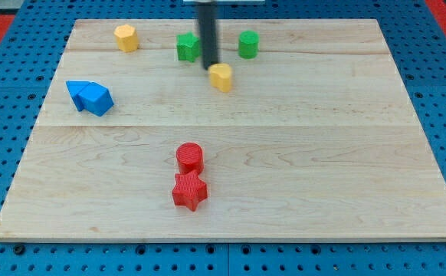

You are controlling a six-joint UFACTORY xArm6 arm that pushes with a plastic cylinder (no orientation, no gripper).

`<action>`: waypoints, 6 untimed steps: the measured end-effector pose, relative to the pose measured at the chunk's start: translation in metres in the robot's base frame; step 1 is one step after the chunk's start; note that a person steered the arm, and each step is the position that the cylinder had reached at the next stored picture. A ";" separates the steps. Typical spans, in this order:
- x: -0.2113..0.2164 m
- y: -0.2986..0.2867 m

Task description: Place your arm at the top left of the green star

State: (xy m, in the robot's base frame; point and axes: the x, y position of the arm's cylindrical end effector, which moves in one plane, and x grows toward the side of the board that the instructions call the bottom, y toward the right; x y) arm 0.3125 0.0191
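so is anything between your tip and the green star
No. In the camera view my tip sits right at the lower right edge of the green star, with no block between them. The yellow block lies on the tip's other side.

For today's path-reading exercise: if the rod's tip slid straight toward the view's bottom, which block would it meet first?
Probably the nearer yellow block, just lower right of my tip; it might clip its left edge, depth being unclear.

No readable text, labels, brands, numbers or signs on anything in view
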 end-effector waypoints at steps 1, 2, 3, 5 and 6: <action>-0.013 0.082; -0.033 0.148; -0.064 0.141; -0.119 -0.023; -0.120 -0.082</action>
